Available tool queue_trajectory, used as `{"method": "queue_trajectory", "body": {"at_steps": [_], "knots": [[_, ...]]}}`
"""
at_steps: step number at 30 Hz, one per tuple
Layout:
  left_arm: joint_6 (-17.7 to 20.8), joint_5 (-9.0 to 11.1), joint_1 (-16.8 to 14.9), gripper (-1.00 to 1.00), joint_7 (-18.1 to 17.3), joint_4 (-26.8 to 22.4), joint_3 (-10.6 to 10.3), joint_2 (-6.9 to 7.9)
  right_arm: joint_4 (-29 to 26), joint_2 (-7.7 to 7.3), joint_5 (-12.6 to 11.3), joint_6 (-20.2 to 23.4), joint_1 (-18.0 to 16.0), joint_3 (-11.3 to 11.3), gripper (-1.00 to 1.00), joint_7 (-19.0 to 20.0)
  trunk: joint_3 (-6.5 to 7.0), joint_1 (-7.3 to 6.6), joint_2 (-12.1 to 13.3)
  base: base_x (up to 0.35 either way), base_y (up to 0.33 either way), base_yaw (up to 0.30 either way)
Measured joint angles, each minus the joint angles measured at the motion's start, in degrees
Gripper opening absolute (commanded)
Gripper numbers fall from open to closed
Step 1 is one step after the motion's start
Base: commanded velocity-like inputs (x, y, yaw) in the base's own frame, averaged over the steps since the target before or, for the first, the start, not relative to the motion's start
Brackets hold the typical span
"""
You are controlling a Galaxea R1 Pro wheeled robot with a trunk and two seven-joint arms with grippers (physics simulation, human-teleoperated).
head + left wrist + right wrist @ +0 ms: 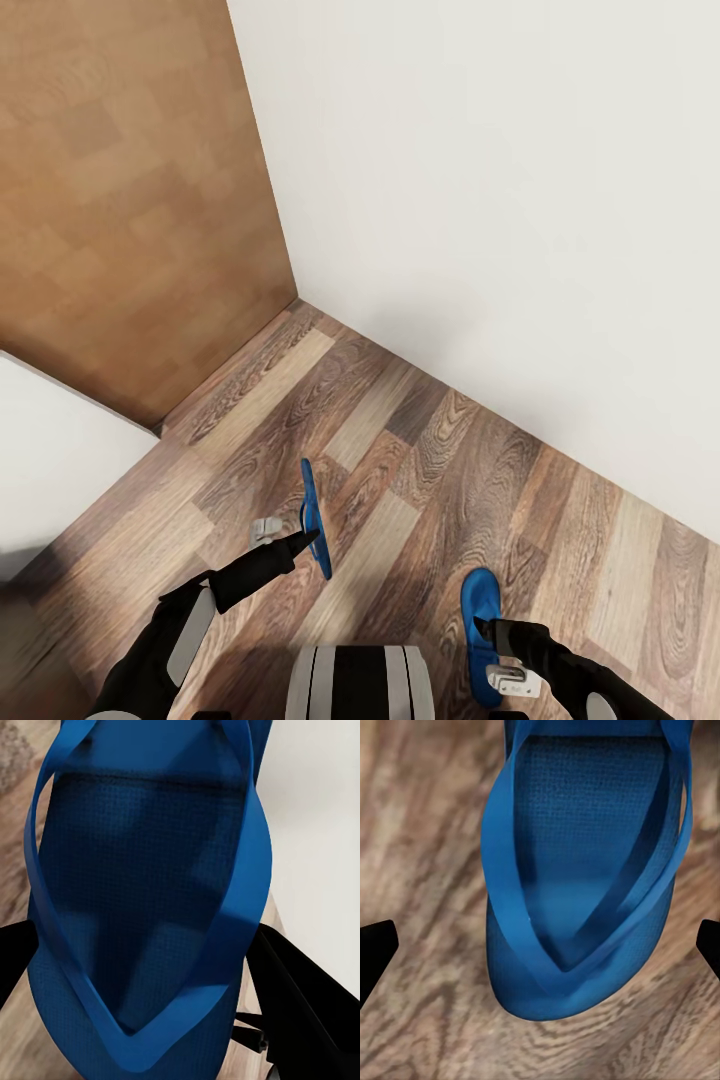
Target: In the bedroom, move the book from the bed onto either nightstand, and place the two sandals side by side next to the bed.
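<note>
Two bright blue sandals with blue straps show above the wood-plank floor. One sandal (314, 515) stands on edge, lifted off the floor, with my left gripper (303, 545) shut on it. In the left wrist view this sandal (142, 870) spans the gap between the black fingers (300, 1005). The other sandal (480, 610) lies flat on the floor under my right gripper (492, 634). That gripper is open, and in the right wrist view its fingertips (375, 952) stand wide on either side of the sandal (585, 870). The book and nightstand are out of view.
A white wall (500, 200) meets a brown wood panel (120, 180) in a corner ahead. A pale block (60, 460) with a dark base sits at the left edge; I cannot tell whether it is the bed. Plank floor (420, 440) lies open between the sandals and the wall.
</note>
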Motion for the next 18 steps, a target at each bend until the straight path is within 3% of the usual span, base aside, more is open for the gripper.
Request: {"method": "queue_trajectory", "body": {"at_steps": [4,12,18], "knots": [[0.0,0.0,0.0,-1.00,0.0,0.0,0.0,0.00,0.0,0.00,0.0,0.0,0.0,0.0,1.00,0.0,0.00,0.00,0.0,0.000,0.000,0.000],[0.0,-0.1,0.0,-1.00,0.0,0.0,0.0,0.00,0.0,-0.47,0.0,0.0,0.0,0.0,1.00,0.0,-1.77,0.21,-0.1,0.000,0.000,0.000],[0.0,0.0,0.0,-1.00,0.0,0.0,0.0,0.00,0.0,-0.60,0.0,0.0,0.0,0.0,1.00,0.0,-1.77,0.21,-0.1,0.000,0.000,0.000]]}}
